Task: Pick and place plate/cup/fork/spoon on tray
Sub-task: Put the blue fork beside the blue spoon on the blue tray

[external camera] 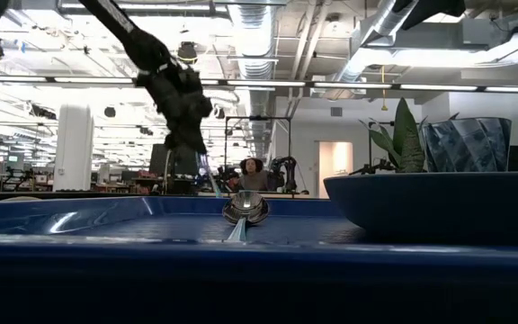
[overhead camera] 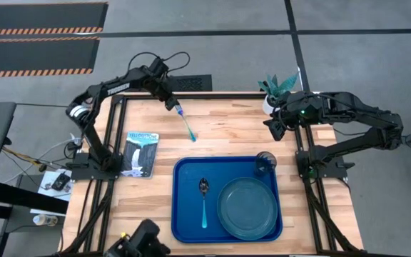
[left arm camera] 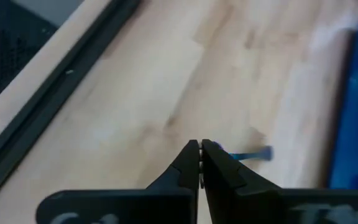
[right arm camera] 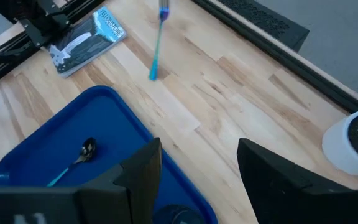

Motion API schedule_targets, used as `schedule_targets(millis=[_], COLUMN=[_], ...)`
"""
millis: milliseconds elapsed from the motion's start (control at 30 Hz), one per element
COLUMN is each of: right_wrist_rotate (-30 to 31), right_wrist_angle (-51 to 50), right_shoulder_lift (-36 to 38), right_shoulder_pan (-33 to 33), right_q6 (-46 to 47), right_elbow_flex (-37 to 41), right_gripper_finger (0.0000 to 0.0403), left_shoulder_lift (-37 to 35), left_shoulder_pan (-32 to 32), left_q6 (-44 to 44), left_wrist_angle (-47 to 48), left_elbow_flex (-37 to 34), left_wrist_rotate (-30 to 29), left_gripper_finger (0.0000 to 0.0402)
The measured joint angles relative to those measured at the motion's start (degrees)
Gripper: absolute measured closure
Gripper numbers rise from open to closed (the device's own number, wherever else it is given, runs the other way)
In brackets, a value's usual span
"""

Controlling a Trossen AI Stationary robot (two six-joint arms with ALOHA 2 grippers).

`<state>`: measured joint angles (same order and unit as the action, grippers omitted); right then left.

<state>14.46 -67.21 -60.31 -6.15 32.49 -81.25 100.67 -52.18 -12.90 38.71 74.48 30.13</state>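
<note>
Fork (overhead camera: 185, 123): grasped by its head end in the clenched left gripper (overhead camera: 171, 104), hanging handle-down over the table's far side, short of the tray (overhead camera: 188, 214), probably for carrying. Spoon (overhead camera: 204, 201), plate (overhead camera: 247, 207) and cup (overhead camera: 265, 163) lay on the tray. Right gripper (overhead camera: 275, 127): released, waiting far right.

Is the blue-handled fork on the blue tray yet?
No. The light blue-handled fork hangs from the shut left claw over the wooden table, outside the bright blue plastic tray.
</note>
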Motion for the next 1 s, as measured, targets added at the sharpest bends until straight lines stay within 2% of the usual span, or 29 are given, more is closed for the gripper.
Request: schedule_targets(millis=[167,400,633,1000], right_wrist_rotate=[0.66,0.68,0.66,0.66], right_wrist_angle=[0.0,0.01,-0.01,-0.01], right_shoulder_lift=[0.0,0.0,0.0,0.01], right_shoulder_pan=[0.0,0.0,0.0,0.0], right_q6=[-0.12,-0.22,-0.61,-1.68], right_elbow_flex=[0.0,0.0,0.0,0.0], right_gripper_finger=[0.0171,0.0171,0.0171,0.0171], left_shoulder_lift=[-5.22,-9.51,-10.65,-16.47], left_shoulder_pan=[3.57,8.1,10.14,15.08], left_q6=[-1.69,-2.37,1.69,6.22], left_wrist_angle=[3.63,4.1,4.93,8.19], left_elbow_flex=[0.0,0.0,0.0,0.0], left_wrist_rotate=[-1.18,-7.46,-1.41,2.2], left_gripper_finger=[0.0399,0.04,0.0401,0.0402])
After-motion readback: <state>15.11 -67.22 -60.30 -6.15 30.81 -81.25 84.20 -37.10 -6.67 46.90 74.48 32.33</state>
